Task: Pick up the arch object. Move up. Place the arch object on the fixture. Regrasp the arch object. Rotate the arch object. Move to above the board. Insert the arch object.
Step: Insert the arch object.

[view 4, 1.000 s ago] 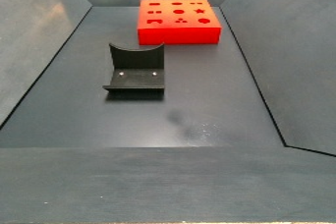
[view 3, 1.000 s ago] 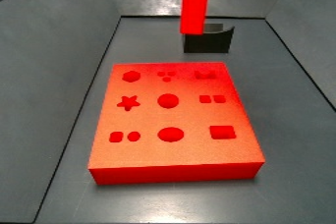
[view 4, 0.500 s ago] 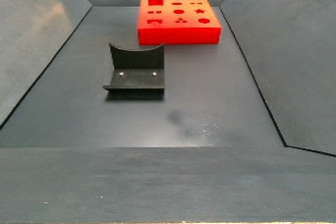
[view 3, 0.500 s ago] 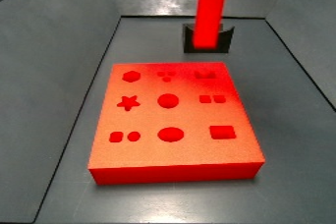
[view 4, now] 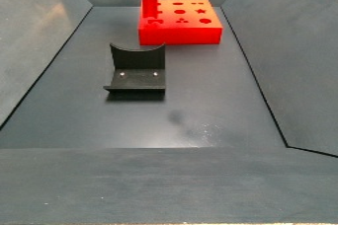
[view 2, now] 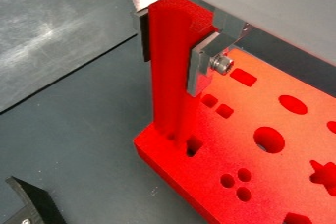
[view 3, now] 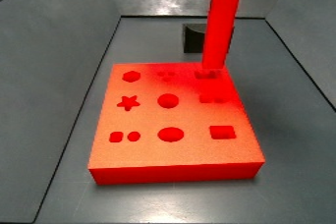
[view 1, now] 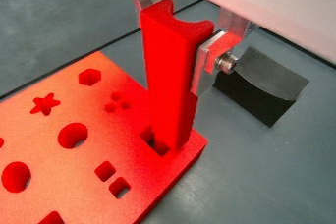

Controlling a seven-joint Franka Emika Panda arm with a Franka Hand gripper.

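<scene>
The arch object [view 3: 221, 27] hides much of the fixture [view 3: 194, 37]; the gripper [view 1: 178, 46] is cropped.

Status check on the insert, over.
Gripper above board corner, shut on arch object. Bar upright, lower end at corner hole. Fixture apart; nothing blocking.

My end effector [view 1: 178, 33], at the far corner of the board, shows flat silver finger plates with dark pads clamped on the bright red arch object [view 1: 171, 81], which stands upright as a plain, unpatterned bar. The board [view 3: 171, 120] is a red-orange slab dotted with darker red shaped holes in rows. The fixture [view 4: 136, 72] is dark grey-black, on a dull grey floor [view 4: 199, 111].
</scene>
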